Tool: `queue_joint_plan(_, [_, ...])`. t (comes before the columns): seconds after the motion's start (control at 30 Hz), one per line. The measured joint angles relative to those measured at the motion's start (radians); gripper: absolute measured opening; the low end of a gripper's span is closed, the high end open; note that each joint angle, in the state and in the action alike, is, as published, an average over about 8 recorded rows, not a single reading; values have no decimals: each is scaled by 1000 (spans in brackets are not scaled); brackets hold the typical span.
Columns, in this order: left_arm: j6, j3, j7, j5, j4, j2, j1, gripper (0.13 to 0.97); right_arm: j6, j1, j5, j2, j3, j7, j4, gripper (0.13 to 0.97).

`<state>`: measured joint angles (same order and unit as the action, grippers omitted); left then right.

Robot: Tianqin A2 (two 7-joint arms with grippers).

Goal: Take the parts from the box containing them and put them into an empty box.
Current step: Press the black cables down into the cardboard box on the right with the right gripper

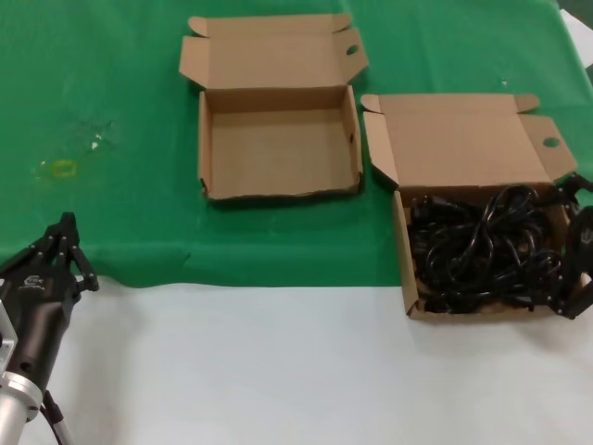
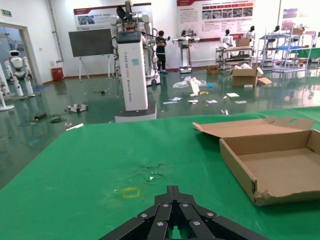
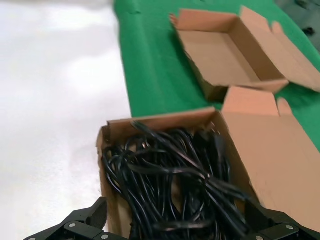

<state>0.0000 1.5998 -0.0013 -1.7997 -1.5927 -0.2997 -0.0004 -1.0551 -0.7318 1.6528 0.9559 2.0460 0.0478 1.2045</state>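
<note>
The parts, black power cords (image 1: 486,248), lie tangled in the right-hand cardboard box (image 1: 404,250), whose lid is folded back. Left of it and farther back stands the empty box (image 1: 278,153) with its flaps open. My right gripper (image 1: 576,246) is open at the full box's right side, one finger towards the box's back edge and one towards its front. Its wrist view shows the cords (image 3: 170,180) between the wide-spread fingers (image 3: 95,215), and the empty box (image 3: 225,55) beyond. My left gripper (image 1: 65,222) is shut and holds nothing, at the near left; its tips (image 2: 173,190) hover over the cloth, with the empty box (image 2: 280,165) off to one side.
A green cloth (image 1: 120,93) covers the far half of the table and bare white tabletop (image 1: 278,371) the near half. A small yellow mark (image 1: 63,168) is on the cloth near the left gripper. The table's right edge runs close behind the full box.
</note>
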Motion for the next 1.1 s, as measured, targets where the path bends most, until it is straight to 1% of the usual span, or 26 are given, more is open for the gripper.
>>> queue_joint_plan(0.23, [0,0,0,0,0,0,0,144,-89,-66,-46,-27,2,63,-12,966])
queue_joint_plan(0.43, [0,0,0,0,0,0,0,144,-147,-118,-85,-65,16,164,-61,966])
queue_joint_plan(0.6, [0,0,0,0,0,0,0,144,-197,-185,-126,-114,40,262,-137,966])
queue_joint_plan(0.8, [0,0,0,0,0,0,0,144,-240,-283,-175,-186,72,357,-260,966])
queue_joint_plan(0.97, [0,0,0,0,0,0,0,144,-267,-355,-209,-240,94,415,-355,966])
queue_joint_plan(1.1, [0,0,0,0,0,0,0,144,-284,-390,-228,-273,107,445,-401,966])
